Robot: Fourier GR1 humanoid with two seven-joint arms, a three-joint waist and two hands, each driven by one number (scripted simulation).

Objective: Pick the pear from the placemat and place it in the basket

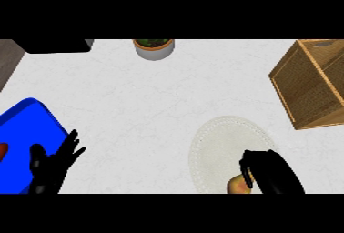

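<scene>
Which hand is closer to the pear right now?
Right. The right hand is directly beside the pear, touching or overlapping its right side at the near edge of the placemat. The left hand rests open far to the pear's left, by the blue tray.

Potted plant, blue tray

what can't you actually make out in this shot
- Pear: head view, mostly hidden by the right hand curled over it and cut by the lower edge.
- Basket: head view, cut off by the right edge.
- Red thing on the blue tray: head view, cut by the left edge, too little shows to name.
- Dark object: head view, cut by the top edge, unnameable.
</scene>
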